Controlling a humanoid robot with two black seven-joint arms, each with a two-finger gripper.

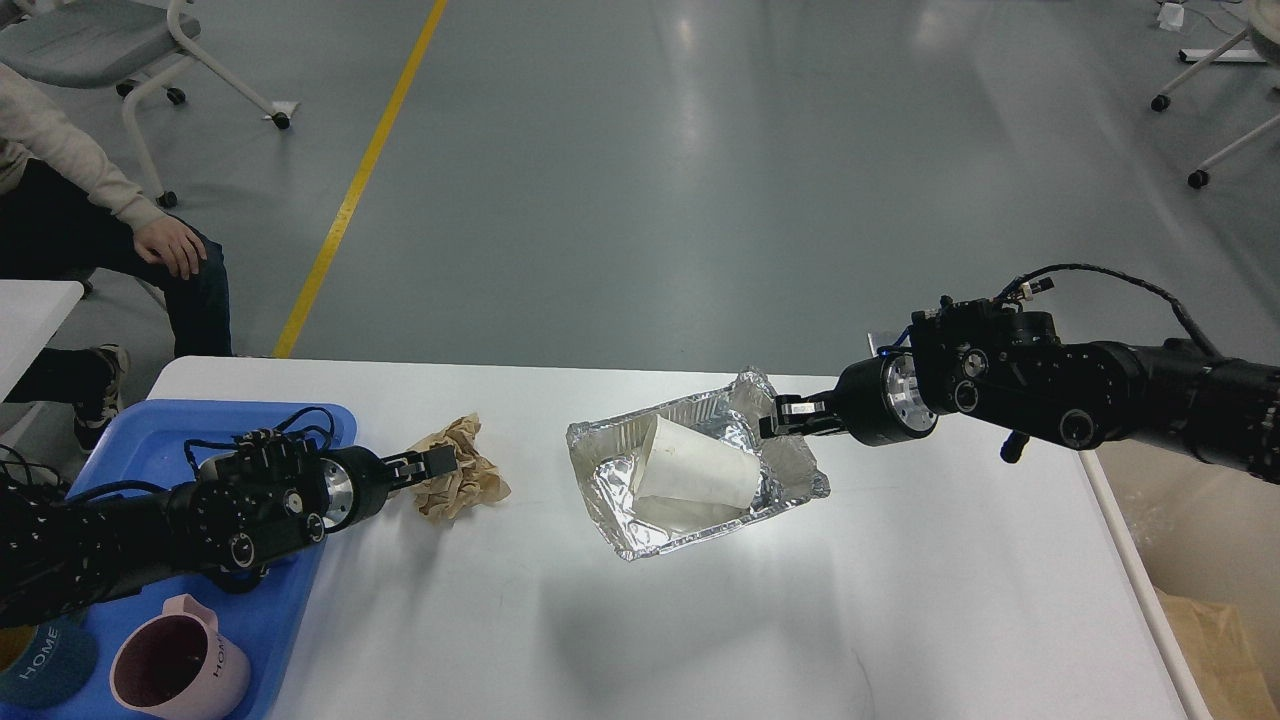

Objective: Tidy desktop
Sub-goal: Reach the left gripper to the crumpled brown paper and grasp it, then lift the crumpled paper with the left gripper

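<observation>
The white desktop [700, 620] carries a crumpled brown paper ball [462, 470] at left of centre and a foil tray [610, 500] in the middle, with a white paper cup [695, 468] lying on its side in it. My left gripper [434, 463] reaches from the left and touches the paper ball's left side; its fingers are too dark to tell apart. My right gripper [776, 418] comes from the right and pinches the foil tray's far right rim.
A blue plastic tray [305, 590] on the desktop's left end holds a pink mug [178, 670] and a teal mug [40, 672]; my left arm crosses over it. A beige bin [1200, 600] stands beyond the right edge. A seated person [150, 240] is at far left.
</observation>
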